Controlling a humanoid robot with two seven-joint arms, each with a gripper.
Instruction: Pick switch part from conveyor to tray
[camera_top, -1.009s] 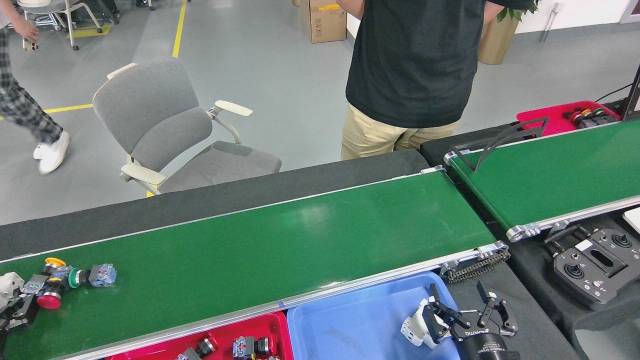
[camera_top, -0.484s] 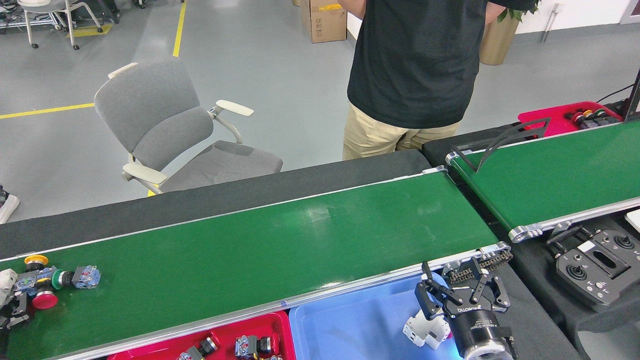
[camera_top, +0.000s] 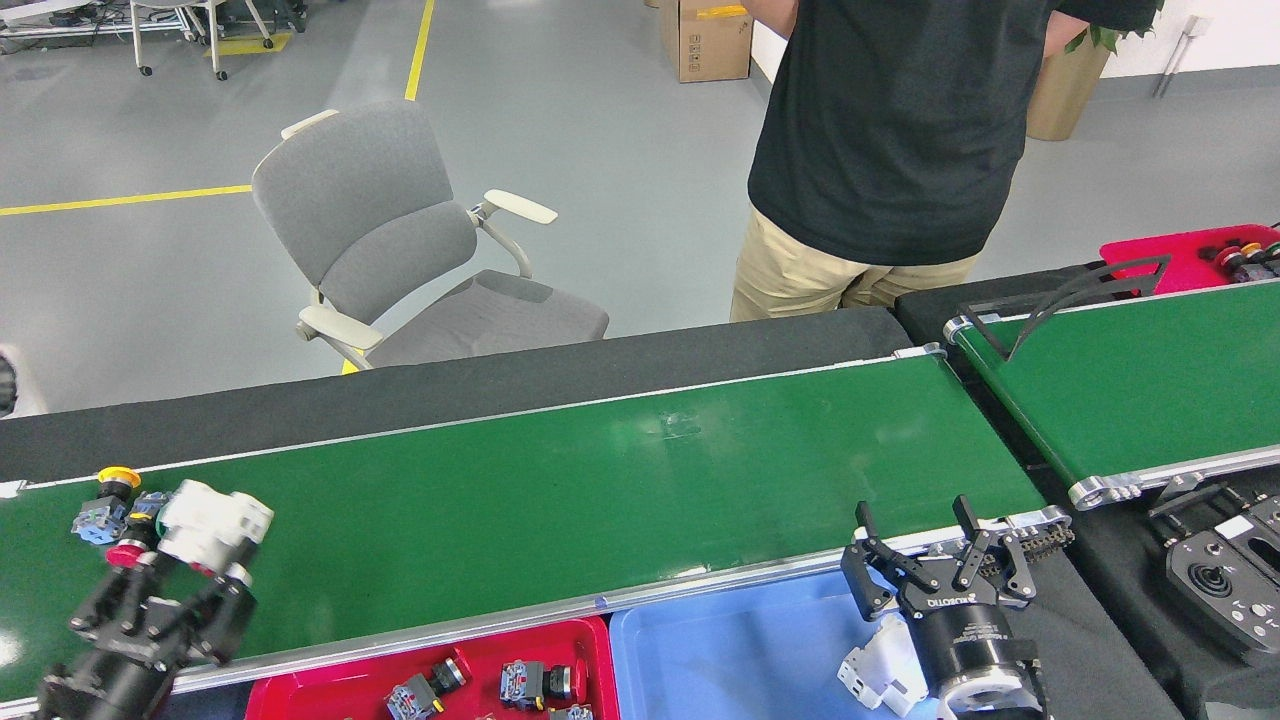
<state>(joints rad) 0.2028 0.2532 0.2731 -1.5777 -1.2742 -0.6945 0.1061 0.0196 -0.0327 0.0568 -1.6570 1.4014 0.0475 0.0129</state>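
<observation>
1. The switch parts (camera_top: 112, 508) lie bunched at the left end of the conveyor (camera_top: 600, 480), near its far rail; a yellow-capped one and a red-capped one show.
2. My left claw (camera_top: 190, 560) hangs over them, its black fingertips (camera_top: 215, 515) touching or covering the cluster; it is pinching a white part.
3. I should keep hold of this one part only, fingers either side of its body, so its neighbours are not dragged along.
4. Then lift straight up, clear the near rail, and lower into the blue tray.
5. My right claw (camera_top: 935, 570) is spread and empty over the blue tray (camera_top: 730, 650); it can wait there.
</observation>
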